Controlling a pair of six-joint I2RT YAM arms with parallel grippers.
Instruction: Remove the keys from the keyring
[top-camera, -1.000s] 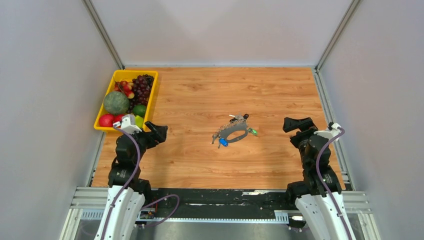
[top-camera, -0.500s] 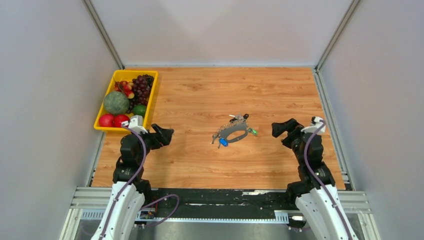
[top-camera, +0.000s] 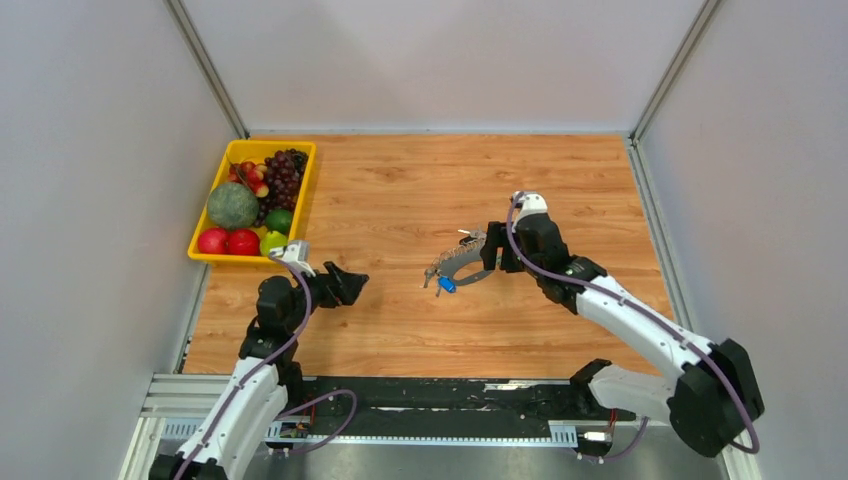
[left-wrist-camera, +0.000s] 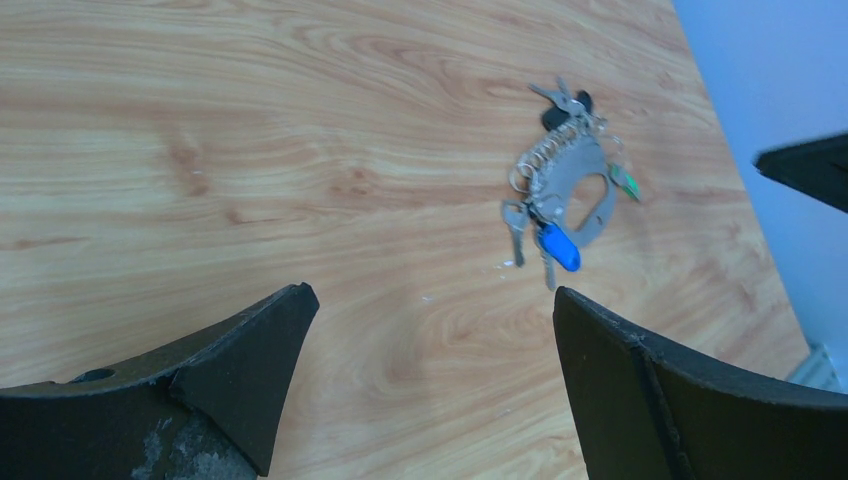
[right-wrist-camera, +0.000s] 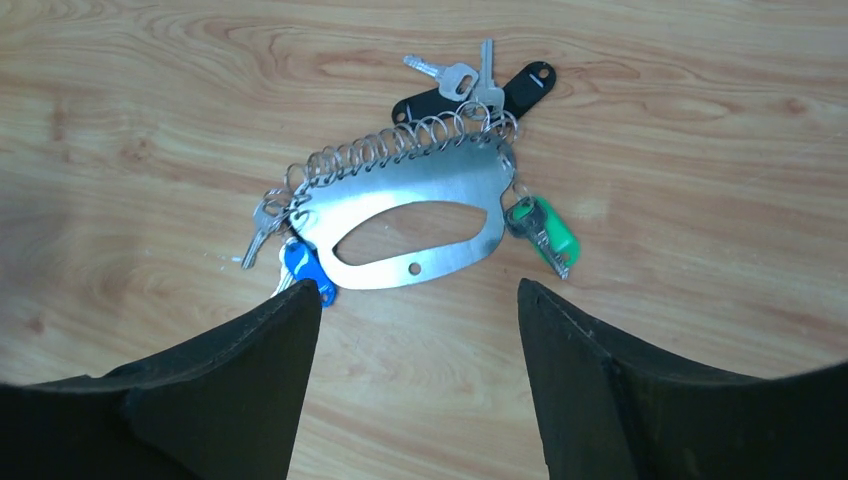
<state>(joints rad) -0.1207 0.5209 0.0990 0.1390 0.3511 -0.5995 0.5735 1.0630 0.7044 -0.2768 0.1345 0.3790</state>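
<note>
At table (top-camera: 400, 335) centre: keyring (top-camera: 466, 262) flat on wood, keys (top-camera: 446, 284) strung along its coiled edge. From right wrist view: blue-headed key (right-wrist-camera: 305, 272) at left end, green-headed key (right-wrist-camera: 546, 230) at right end, black-headed key (right-wrist-camera: 522, 84) beyond. Over keyring's right end, right gripper (top-camera: 489, 247), jaws apart, nothing between them; contact cannot be told. Well apart to left, left gripper (top-camera: 352, 284), jaws wide, empty, pointed toward keyring. Far-left corner: yellow tray (top-camera: 306, 195) of fruit.
</note>
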